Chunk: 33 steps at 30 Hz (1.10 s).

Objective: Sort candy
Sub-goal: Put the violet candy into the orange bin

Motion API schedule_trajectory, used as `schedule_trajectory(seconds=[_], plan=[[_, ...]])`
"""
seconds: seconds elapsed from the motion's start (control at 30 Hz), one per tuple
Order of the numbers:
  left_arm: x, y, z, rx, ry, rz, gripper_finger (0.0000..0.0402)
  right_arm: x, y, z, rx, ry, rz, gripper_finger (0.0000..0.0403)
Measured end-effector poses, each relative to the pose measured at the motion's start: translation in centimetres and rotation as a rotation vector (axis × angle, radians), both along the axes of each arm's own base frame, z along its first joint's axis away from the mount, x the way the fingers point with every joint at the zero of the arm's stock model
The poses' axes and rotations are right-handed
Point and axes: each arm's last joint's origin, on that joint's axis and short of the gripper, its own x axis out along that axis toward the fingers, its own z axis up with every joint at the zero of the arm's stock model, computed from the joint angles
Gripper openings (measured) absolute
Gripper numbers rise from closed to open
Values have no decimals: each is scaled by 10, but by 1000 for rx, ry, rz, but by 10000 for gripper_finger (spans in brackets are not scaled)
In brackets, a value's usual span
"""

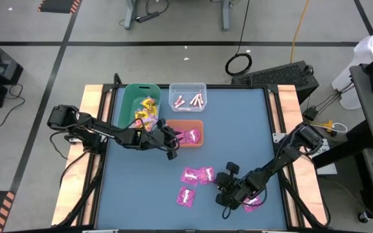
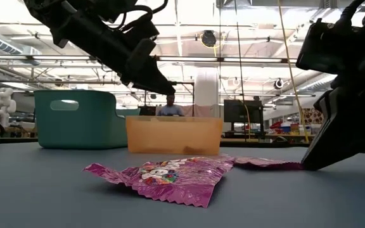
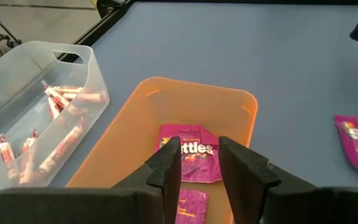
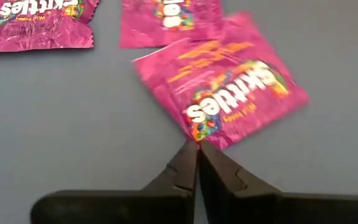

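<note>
Near the table's front right, the right gripper [image 4: 197,144] is down at the blue table [image 1: 238,129], fingers pressed together on the edge of a magenta packet [image 4: 229,99]; whether the foil is really caught between the tips or only touched, cannot tell for sure, but the tips meet right at its corner. Two more magenta packets [image 4: 39,22] lie just beyond it on the mat, and the high view shows three loose magenta packets [image 1: 198,175] left of that gripper, close together. Left gripper [image 3: 199,168] hangs over the orange bin [image 3: 241,106], fingers partly spread, nothing between them; two magenta packets [image 3: 191,155] lie inside the bin below. Clear bin [image 3: 17,81] beside the orange one holds pale pink-white sticks [image 3: 55,102]. Green bin [image 1: 129,103] at the back left holds yellow packets [image 1: 147,111]. Low view: one magenta packet [image 2: 163,177] flat on the table in front of the orange bin, the green bin to its left, a person far behind in the room.
</note>
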Motion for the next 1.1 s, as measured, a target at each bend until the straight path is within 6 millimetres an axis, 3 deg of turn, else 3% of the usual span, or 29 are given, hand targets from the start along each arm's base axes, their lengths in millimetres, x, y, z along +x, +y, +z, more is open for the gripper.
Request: schedule_trajectory(seconds=[0.27, 0.5, 0.7, 0.97, 1.1], plan=[[1, -7, 3, -3, -31, -36, 113, -1, -2, 3, -37, -15, -4, 2], [5, -33, 15, -5, -149, -346, 113, -1, -7, 24, -67, -80, -3, 0], [2, -58, 20, 43, -193, -472, 113, 1, -14, 39, -67, -110, -8, 0], [12, -81, -10, 77, -183, -548, 113, 2, -21, 57, -87, -154, 5, 0], [29, -90, -28, 98, -175, -563, 113, 0, -22, 63, -88, -165, 16, 0]])
